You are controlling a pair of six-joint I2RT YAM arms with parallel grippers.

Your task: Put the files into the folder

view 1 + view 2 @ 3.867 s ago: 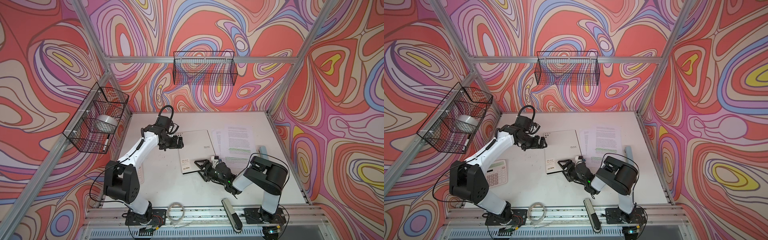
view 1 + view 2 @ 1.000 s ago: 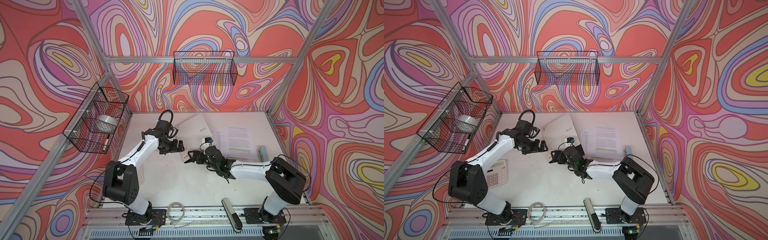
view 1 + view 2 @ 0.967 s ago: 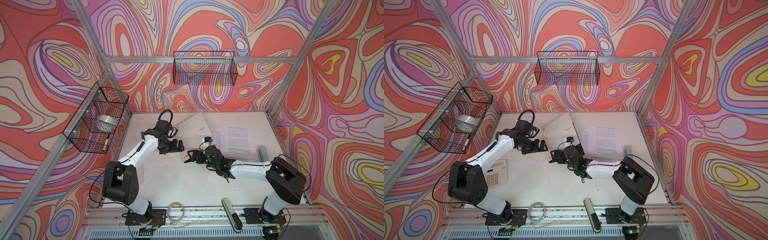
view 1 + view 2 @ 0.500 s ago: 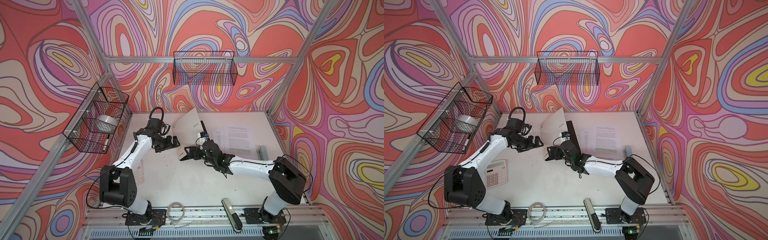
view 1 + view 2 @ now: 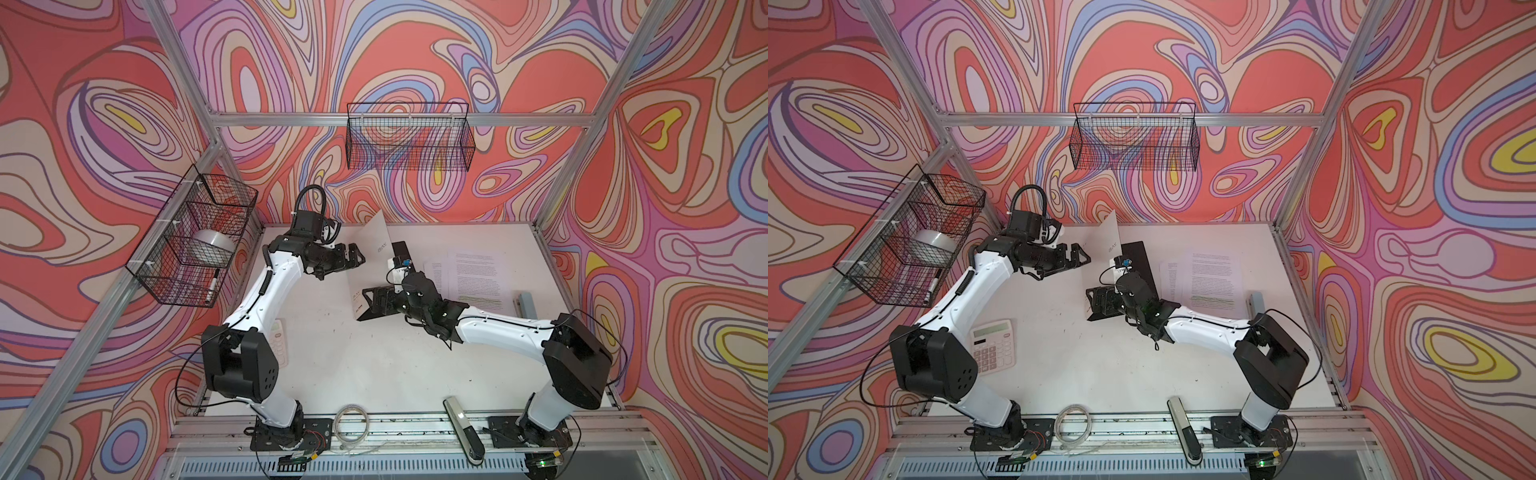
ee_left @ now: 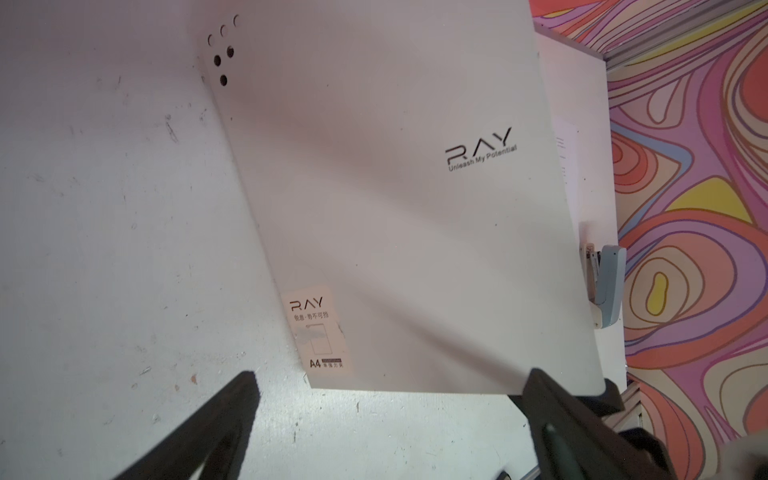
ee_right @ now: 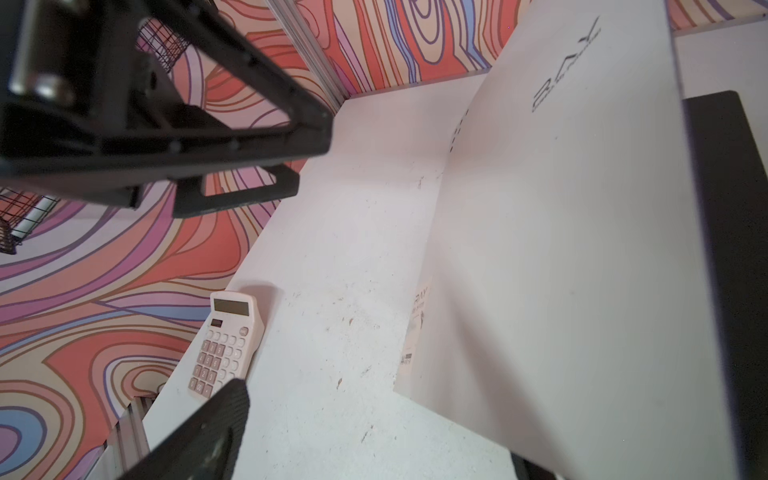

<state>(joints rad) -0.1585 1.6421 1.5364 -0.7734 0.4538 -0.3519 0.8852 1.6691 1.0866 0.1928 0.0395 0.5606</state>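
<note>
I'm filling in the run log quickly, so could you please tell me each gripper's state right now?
Left gripper: jaws open, holding nothing.
Right gripper: jaws open, nothing clamped, beside the folder with its cover upright.

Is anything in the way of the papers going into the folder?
Only the right gripper: it and its wrist sit over the folder's open black inside, next to the files. Nothing else lies between.

White, scuffed desk (image 5: 332, 361) with four things on it.
The files (image 5: 478, 272) lie flat at the right rear, with a grey-blue stapler (image 5: 524, 302) just beside them. The folder (image 5: 371, 255) stands open mid-desk, black back flat and cover raised. A calculator (image 5: 992, 345) sits near the left edge.
</note>
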